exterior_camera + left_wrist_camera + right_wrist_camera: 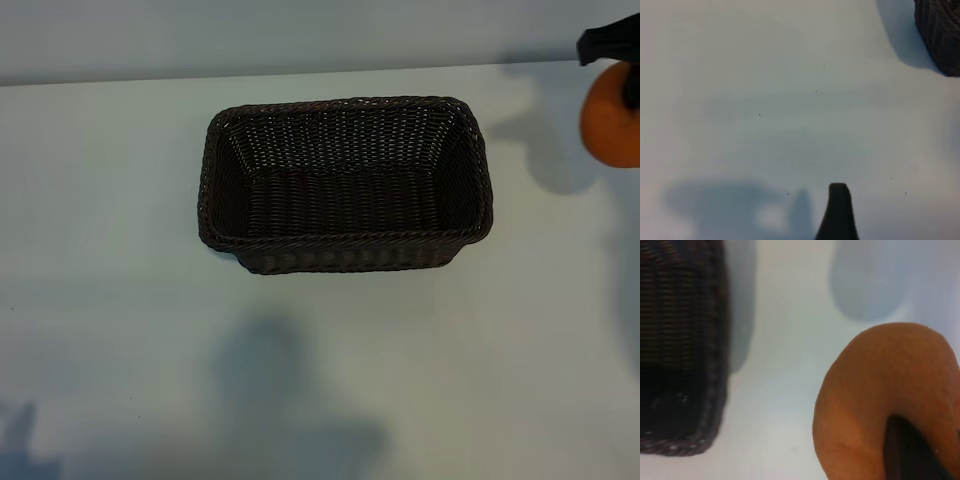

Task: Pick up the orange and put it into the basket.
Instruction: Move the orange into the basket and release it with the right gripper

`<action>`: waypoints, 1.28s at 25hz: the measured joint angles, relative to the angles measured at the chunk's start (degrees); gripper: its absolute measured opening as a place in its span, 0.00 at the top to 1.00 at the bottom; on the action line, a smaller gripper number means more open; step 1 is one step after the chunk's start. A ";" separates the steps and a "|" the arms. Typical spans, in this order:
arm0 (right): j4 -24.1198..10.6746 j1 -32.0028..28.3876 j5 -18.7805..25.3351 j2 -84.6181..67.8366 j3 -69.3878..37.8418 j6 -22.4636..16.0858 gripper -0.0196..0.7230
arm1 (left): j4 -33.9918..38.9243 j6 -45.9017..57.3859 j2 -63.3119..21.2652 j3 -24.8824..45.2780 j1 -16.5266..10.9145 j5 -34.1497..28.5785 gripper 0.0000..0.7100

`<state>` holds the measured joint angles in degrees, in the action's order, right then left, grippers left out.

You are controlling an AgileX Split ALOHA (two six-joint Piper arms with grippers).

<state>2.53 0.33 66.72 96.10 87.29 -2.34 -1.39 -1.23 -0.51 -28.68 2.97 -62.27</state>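
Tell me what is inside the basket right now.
Nothing shows inside the basket: its woven floor and inner walls are bare in the exterior view. The orange is outside it, held above the table by the right gripper. The near wall's inner face is hidden.

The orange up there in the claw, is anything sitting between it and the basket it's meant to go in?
Nothing visible does. The right gripper holds the orange off the table, at the exterior view's right edge, beside the basket. Only bare table lies between them, and the basket is open-topped with nothing in it.
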 joint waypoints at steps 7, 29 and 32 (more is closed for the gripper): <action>0.41 9.39 -1.39 0.06 0.07 -0.37 0.88 | 0.00 0.00 0.00 0.00 0.00 0.00 0.17; 0.70 23.17 -0.21 23.91 17.26 -2.64 0.88 | 0.00 -0.18 0.00 0.00 0.00 0.00 0.17; 0.65 23.17 -0.35 25.57 17.31 -2.47 0.88 | 0.00 -0.18 0.00 0.00 0.00 0.00 0.17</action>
<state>3.17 23.50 66.37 121.66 104.60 -4.82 -1.39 -1.41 -0.51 -28.68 2.97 -62.27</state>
